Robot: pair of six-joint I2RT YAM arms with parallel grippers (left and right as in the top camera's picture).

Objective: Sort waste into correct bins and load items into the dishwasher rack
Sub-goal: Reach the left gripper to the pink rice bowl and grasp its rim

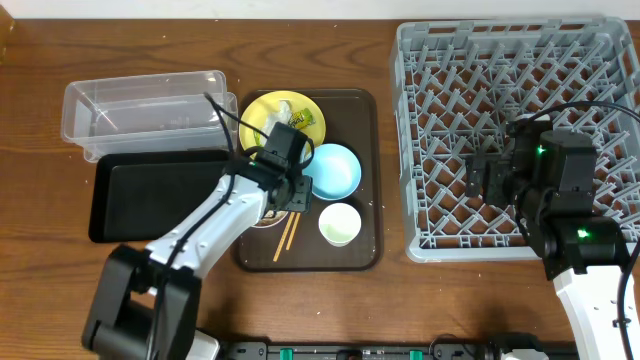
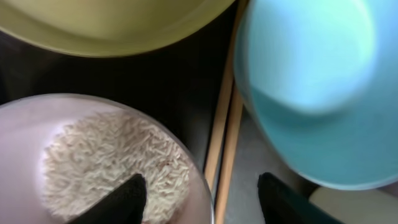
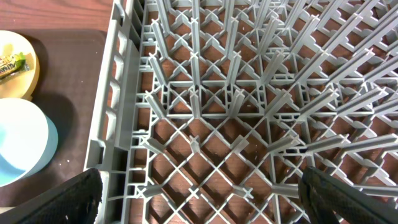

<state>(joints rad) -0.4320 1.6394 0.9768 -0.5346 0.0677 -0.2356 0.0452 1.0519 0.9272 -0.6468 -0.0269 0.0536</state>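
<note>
White bowl (image 2: 25,143) hidden overhead under left gripper (image 1: 294,193), on brown tray (image 1: 365,180); chopsticks (image 1: 287,238) only partly show there; wrist view cuts white bowl off at left and bottom; blue bowl (image 2: 311,81) blurred; left jaws half spread, straddling its rim, one finger (image 2: 127,196) over rice (image 2: 106,155), other outside by chopsticks, rim contact unclear, nothing pinched; right gripper (image 3: 214,196) spread wide over rack (image 3: 236,112), empty.
</note>
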